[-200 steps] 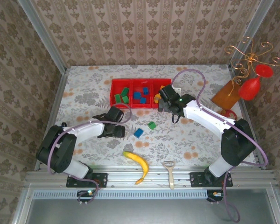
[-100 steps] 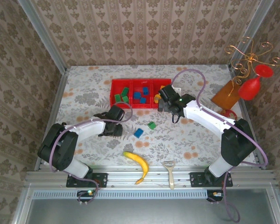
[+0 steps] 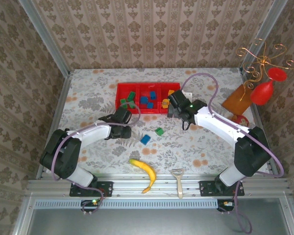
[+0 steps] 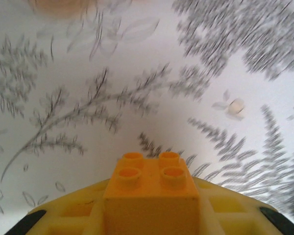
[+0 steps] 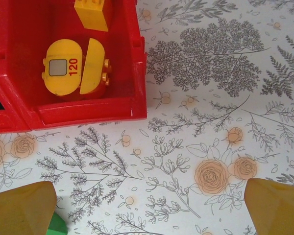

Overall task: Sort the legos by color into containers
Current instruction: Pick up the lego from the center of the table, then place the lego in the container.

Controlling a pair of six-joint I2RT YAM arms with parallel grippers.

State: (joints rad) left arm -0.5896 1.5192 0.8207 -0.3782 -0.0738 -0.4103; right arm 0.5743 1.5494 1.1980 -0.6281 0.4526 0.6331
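Pinched in the left gripper [image 3: 121, 118], studs up, an orange lego [image 4: 151, 188] above the flowered tablecloth [image 4: 88, 98]. Spread wide just beside the red tray [image 5: 88, 111], at its right-hand compartment, the right gripper [image 5: 148, 208]. In that compartment, orange pieces [image 5: 71, 68]; loose on the cloth between the arms, a green lego [image 3: 159, 131] and a blue lego [image 3: 145, 139].

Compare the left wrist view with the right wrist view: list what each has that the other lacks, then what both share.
Left wrist, not right: an orange brick clamped in the left tool. Right wrist, not left: an end compartment of the red tray holding orange pieces, one marked 120, a green brick at the bottom edge, and the open right tool. Both: the floral tablecloth.
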